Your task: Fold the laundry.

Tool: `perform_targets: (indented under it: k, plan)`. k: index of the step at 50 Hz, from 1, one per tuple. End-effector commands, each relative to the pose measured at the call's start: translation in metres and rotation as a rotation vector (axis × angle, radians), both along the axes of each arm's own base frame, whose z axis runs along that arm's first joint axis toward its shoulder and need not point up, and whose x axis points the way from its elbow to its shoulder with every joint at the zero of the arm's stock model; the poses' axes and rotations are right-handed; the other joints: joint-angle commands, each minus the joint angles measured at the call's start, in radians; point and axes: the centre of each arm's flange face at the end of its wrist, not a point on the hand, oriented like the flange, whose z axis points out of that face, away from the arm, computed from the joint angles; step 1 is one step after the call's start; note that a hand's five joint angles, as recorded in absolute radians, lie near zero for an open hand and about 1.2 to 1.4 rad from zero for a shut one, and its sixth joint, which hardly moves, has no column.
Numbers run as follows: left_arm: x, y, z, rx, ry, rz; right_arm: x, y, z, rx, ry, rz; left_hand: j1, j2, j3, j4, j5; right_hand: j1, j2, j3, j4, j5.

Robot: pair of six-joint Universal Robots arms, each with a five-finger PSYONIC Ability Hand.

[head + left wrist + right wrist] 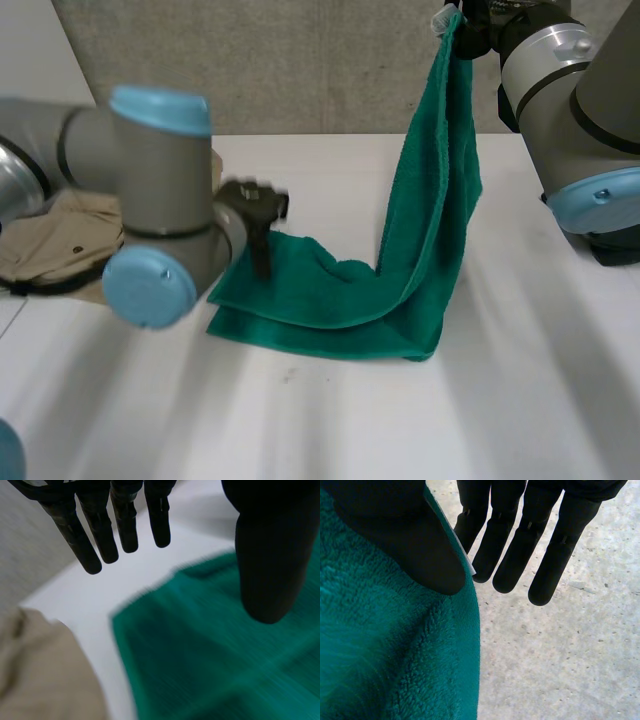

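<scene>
green towel (430, 220) | one corner lifted high | rest doubled flat | beige garment (50, 245) crumpled nearby

Head cam overhead; wrist cams near towel (425, 220).

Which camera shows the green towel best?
The head view: the whole green towel, one end hanging from the right hand, the rest on the table. The wrist views show close patches of it.

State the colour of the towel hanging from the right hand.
Plain teal green towel; the head view shows it best.
</scene>
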Motion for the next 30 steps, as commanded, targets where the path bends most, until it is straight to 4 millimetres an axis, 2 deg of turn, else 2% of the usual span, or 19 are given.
perform_targets:
  k: [1, 6, 13, 23, 28, 29, 30]
  plan:
    - [0.002, 0.018, -0.047, 0.056, 0.061, -0.08, -0.001, 0.019, 0.015, -0.013, -0.014, 0.036, 0.056, 0.055, 0.055, 0.064, 0.07, 0.269, 0.217, 0.211, 0.2, 0.205]
    - [-0.006, 0.018, -0.056, 0.038, 0.146, -0.13, 0.0, 0.033, 0.022, 0.002, -0.014, 0.058, 0.068, 0.066, 0.066, 0.076, 0.081, 0.269, 0.217, 0.211, 0.2, 0.205]
    - [-0.016, 0.024, -0.078, 0.14, 0.218, -0.14, -0.002, 0.044, 0.028, 0.032, -0.035, 0.078, 0.136, 0.134, 0.134, 0.143, 0.149, 0.269, 0.217, 0.211, 0.2, 0.205]
    - [-0.027, 0.027, -0.08, 0.182, 0.212, -0.15, -0.012, 0.048, 0.04, 0.043, -0.092, 0.09, 0.294, 0.292, 0.292, 0.302, 0.307, 0.269, 0.217, 0.211, 0.2, 0.205]
    - [-0.03, 0.031, -0.083, 0.198, 0.183, -0.134, -0.019, 0.048, 0.049, 0.03, -0.117, 0.082, 0.566, 0.565, 0.565, 0.574, 0.58, 0.269, 0.217, 0.211, 0.2, 0.205]
    - [-0.031, 0.031, -0.083, 0.197, 0.18, -0.13, -0.02, 0.048, 0.049, 0.03, -0.12, 0.081, 0.651, 0.65, 0.65, 0.659, 0.665, 0.269, 0.217, 0.211, 0.2, 0.205]
    - [-0.032, 0.03, -0.082, 0.192, 0.177, -0.118, -0.022, 0.048, 0.051, 0.028, -0.128, 0.079, 0.864, 0.863, 0.863, 0.872, 0.878, 0.269, 0.217, 0.211, 0.2, 0.205]
